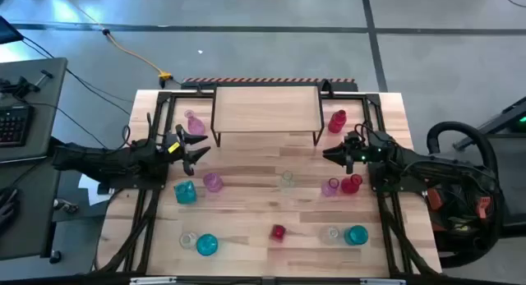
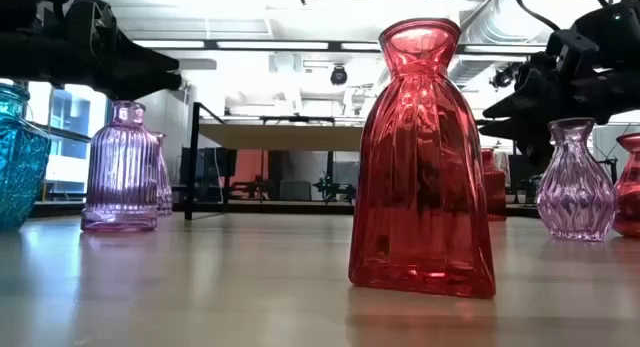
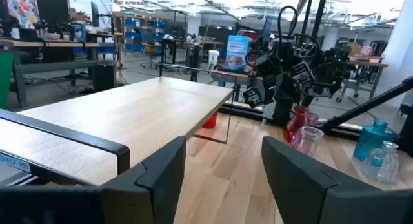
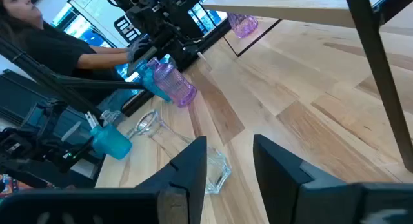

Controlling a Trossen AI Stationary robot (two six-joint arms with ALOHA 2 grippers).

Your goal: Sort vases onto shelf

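Bare shelf (image 1: 266,109) at the table's (image 1: 246,236) far edge; vases (image 1: 278,232) scattered on the tabletop around it. Left gripper (image 1: 194,148) hovers near the shelf's left end, fingers apart, empty. Right gripper (image 1: 333,154) near its right end, fingers parted, empty.

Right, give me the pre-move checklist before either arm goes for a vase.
1. Shelf top free to take vases: ok, nothing stands on it.
2. Left gripper empty: ok, fingers open, nothing between them in its wrist view.
3. Right gripper empty: ok, fingers apart with only table and part of a clear vase showing beyond them.
4. Vases upright for a grasp: ok, a clear vase near the right gripper stands on its base.
5. Nearest targets: ok, a pink vase stands beside the left gripper and a red vase beside the right.
6. Room between the red and pink pair by the right arm: cannot tell, they stand very close.
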